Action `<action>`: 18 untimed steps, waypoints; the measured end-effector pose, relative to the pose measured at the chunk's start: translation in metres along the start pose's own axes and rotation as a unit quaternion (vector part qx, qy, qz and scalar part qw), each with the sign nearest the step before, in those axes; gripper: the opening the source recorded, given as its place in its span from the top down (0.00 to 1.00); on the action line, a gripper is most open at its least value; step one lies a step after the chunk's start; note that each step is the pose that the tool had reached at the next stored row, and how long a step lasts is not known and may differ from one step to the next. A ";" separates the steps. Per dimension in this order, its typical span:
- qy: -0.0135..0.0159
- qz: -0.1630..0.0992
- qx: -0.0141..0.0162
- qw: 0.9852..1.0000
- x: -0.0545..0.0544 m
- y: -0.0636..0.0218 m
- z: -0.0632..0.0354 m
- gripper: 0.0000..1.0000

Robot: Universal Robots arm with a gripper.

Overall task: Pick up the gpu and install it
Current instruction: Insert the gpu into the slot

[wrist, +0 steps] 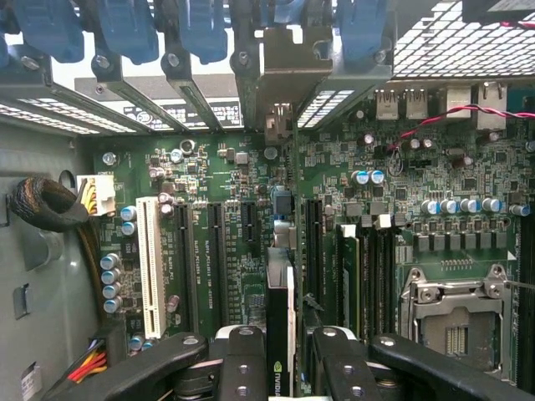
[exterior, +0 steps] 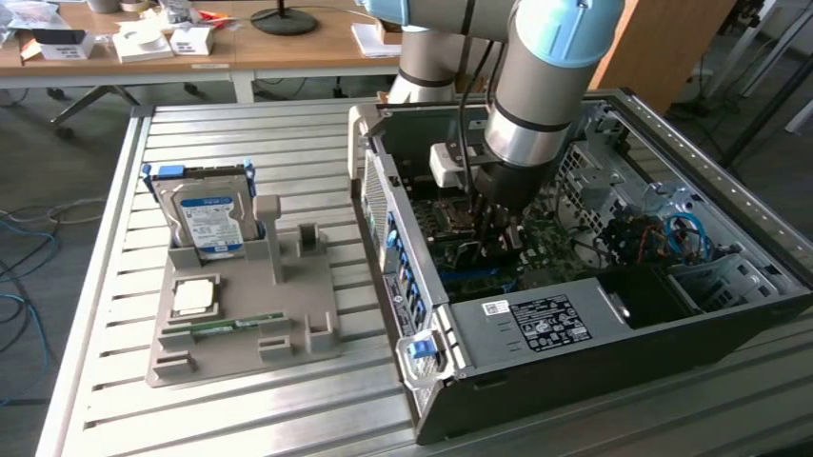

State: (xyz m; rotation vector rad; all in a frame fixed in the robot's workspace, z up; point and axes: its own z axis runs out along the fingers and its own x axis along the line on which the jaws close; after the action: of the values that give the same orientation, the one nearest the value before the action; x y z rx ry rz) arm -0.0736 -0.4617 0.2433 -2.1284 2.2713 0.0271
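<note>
We pinch the gpu [wrist: 280, 326] edge-on in our gripper [wrist: 280, 355], inside the open computer case [exterior: 610, 333], directly over the motherboard [wrist: 209, 175]. Its long axis runs parallel to the expansion slots [wrist: 216, 259], bracket end toward the case's rear edge.

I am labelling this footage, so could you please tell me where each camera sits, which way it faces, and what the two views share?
Exterior view: off the arm, above the slatted table, looking down at the open computer case; the arm's grey and blue links reach into it.
Wrist view: on the wrist, looking down between the black fingers at the motherboard, with the gpu edge-on between them.
Shared: the motherboard inside the case.
</note>
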 end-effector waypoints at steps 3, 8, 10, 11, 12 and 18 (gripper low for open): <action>0.000 0.000 0.000 1.000 0.000 0.0000 0.0002 0.74; 0.000 0.000 0.000 1.000 0.000 0.0000 0.0003 0.74; 0.000 0.000 0.000 1.000 0.000 0.0000 0.0002 0.74; 0.000 0.000 0.000 1.000 0.000 0.0000 0.0002 0.74; 0.000 0.000 0.000 1.000 0.000 0.0000 0.0003 0.74; 0.000 0.000 0.000 1.000 0.000 0.0001 0.0003 0.60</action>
State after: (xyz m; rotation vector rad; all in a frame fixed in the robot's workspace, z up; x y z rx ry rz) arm -0.0737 -0.4616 0.2430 -2.1278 2.2711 0.0275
